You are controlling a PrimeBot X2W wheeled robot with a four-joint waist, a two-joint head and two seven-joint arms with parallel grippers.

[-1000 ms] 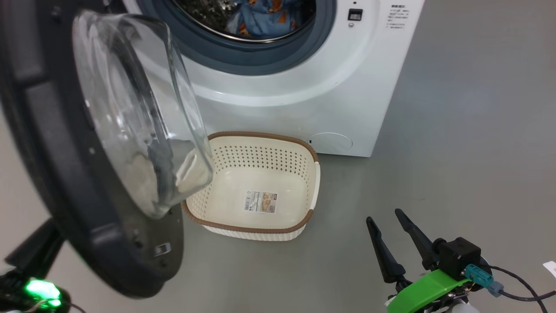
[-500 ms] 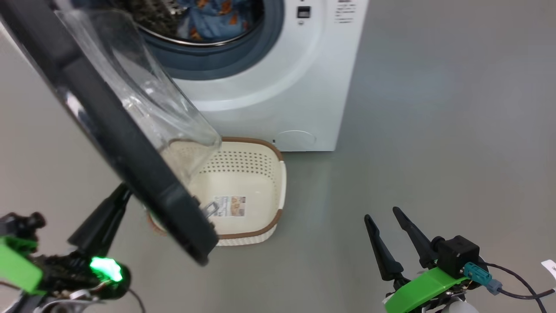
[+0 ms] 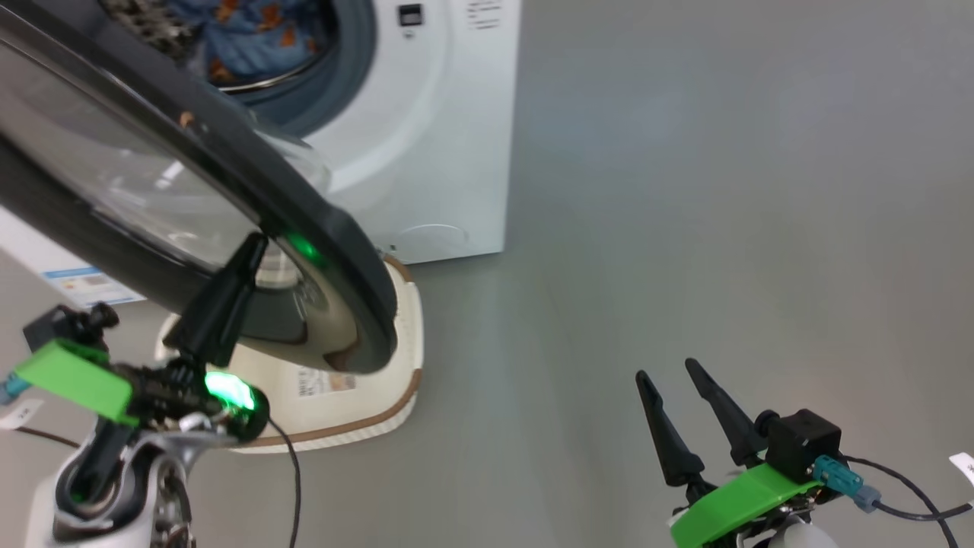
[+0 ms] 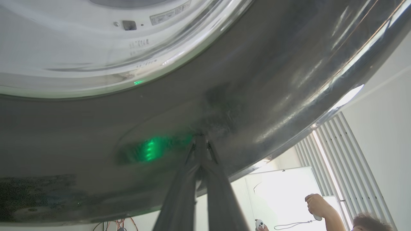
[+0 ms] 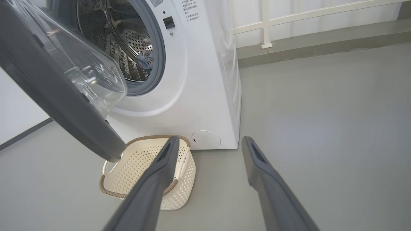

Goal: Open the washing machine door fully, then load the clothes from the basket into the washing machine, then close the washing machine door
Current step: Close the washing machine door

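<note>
The washing machine (image 3: 456, 152) stands at the upper left with the clothes (image 3: 243, 38) inside its drum. The washing machine door (image 3: 335, 228) hangs partly swung, its outer black face towards me, above the empty basket (image 3: 403, 365). My left gripper (image 3: 251, 247) is shut, tips pressed against the door's outer face. The left wrist view has the shut left gripper (image 4: 200, 138) touching the glossy door rim (image 4: 273, 80). My right gripper (image 3: 666, 369) is open over bare floor. The right wrist view has the open right gripper (image 5: 210, 139), the door (image 5: 64, 106), the basket (image 5: 144, 166) and clothes (image 5: 146, 59).
Grey floor (image 3: 685, 190) stretches wide to the right of the machine. A white railing and a step (image 5: 289, 19) run behind it. A person's hand (image 4: 316, 202) holding a controller appears low right in the left wrist view. A cable (image 3: 905, 495) trails from my right wrist.
The head camera has turned, so the machine sits further left. The door has swung towards the machine, now showing its outer face. My left gripper has moved against it; the right has not moved.
</note>
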